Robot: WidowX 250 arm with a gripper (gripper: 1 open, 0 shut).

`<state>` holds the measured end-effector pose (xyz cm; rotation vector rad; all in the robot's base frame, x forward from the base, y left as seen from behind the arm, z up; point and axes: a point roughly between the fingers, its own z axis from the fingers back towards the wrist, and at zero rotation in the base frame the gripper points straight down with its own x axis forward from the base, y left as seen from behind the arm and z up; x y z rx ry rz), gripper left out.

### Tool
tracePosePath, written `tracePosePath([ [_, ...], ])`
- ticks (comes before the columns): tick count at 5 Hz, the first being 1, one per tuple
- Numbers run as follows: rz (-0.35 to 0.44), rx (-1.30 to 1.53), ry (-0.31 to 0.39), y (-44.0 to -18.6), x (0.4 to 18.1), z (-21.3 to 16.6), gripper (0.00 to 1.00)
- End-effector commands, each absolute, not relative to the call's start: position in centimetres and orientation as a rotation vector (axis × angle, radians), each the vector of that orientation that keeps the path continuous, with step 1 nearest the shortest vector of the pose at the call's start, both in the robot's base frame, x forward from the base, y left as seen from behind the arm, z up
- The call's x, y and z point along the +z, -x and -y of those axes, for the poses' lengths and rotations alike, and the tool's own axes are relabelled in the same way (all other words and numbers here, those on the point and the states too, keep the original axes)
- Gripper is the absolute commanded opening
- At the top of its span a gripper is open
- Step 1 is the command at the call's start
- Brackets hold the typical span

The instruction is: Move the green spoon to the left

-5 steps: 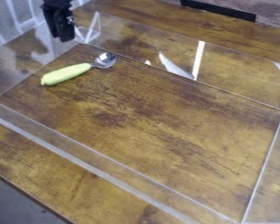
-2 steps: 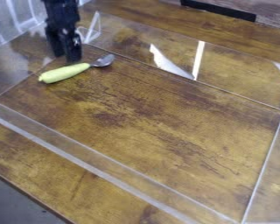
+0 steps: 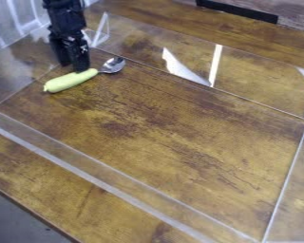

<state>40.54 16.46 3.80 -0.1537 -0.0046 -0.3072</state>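
The green spoon (image 3: 79, 77) lies flat on the wooden table at the upper left, its yellow-green handle pointing down-left and its shiny silver bowl (image 3: 113, 65) toward the right. My black gripper (image 3: 68, 57) hangs just above and behind the spoon's middle, fingers pointing down and open, with nothing between them. It stands apart from the spoon or barely above it; whether it touches I cannot tell.
A low clear acrylic wall (image 3: 129, 195) runs around the wooden table surface (image 3: 180, 123), with bright reflections on its far panel (image 3: 216, 65). The wall's left corner (image 3: 5, 90) lies close to the spoon's handle end.
The gripper has come down from the top edge toward the spoon and opened wider. The spoon has hardly shifted.
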Motion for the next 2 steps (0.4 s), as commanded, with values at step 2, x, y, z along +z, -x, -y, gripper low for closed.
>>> tracePosePath([
  [2,0.055,-0.315,0.132,-41.4,6.4,-17.7,1.00],
])
